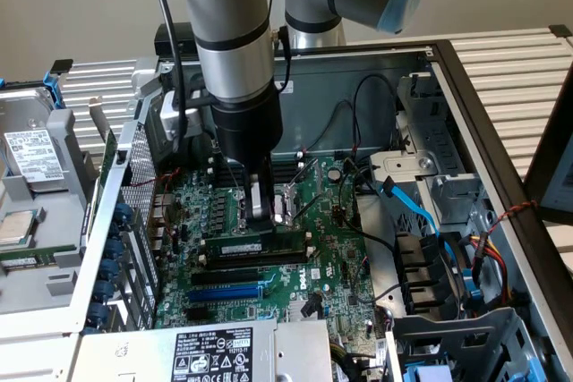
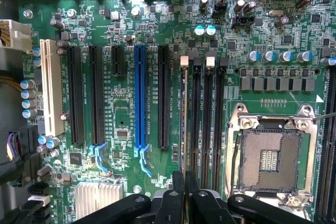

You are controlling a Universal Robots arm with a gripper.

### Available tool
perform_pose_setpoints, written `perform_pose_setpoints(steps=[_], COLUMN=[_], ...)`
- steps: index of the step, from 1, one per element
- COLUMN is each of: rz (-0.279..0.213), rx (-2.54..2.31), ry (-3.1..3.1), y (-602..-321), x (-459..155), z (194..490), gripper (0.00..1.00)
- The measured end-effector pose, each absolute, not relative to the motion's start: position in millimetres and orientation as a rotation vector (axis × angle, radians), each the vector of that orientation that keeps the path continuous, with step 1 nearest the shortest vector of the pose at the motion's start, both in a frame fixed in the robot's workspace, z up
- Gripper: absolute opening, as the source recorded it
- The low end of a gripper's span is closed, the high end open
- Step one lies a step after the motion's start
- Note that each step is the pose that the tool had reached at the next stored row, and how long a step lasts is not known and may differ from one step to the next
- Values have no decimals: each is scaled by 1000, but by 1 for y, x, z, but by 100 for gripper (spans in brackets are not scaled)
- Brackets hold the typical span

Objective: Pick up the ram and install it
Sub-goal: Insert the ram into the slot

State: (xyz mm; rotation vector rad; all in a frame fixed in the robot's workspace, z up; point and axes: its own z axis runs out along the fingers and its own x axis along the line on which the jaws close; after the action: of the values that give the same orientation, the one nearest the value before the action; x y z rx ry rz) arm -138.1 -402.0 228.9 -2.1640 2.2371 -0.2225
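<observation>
One thin green white-labelled ram [image 1: 255, 244] | upright on motherboard [image 1: 333, 261] | end effector [image 1: 260, 217] clenched above

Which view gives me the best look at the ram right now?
The exterior view. There the ram is side-on, with its green board and white label visible, standing in a black slot under the gripper. The wrist view shows it edge-on, as a thin line among the slots.

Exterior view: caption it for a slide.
Robot gripper directly above the ram at the motherboard's memory slots, inside an open computer case.
</observation>
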Motion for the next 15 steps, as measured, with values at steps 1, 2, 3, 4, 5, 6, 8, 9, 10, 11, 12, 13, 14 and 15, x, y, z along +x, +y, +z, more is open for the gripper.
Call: perform_pose_setpoints(steps=[1,2,3,4,5,6,8,9,10,11,12,13,14,15], rz=[-223,-223,-223,-223,-223,-224,-224,-224,-225,-225,-225,-225,-226,-226], rx=[-2164,-2164,-2164,-2163,-2163,-2163,-2163,-2163,-2162,-2162,-2162,-2162,-2163,-2163], ry=[2237,2237,2237,2237,2237,2237,2236,2236,2236,2236,2236,2236,2236,2237], y=[-402,-402,-402,-402,-402,-402,-402,-402,-402,-402,-402,-402,-402,-402], x=[-138,-138,-138,-138,-138,-138,-139,-139,-139,-139,-139,-140,-140,-140], z=[229,228,228,228,227,227,226,226,225,225,224,224,224,224], gripper=[13,13,13,13,13,13,13,13,13,13,13,15,15,21])
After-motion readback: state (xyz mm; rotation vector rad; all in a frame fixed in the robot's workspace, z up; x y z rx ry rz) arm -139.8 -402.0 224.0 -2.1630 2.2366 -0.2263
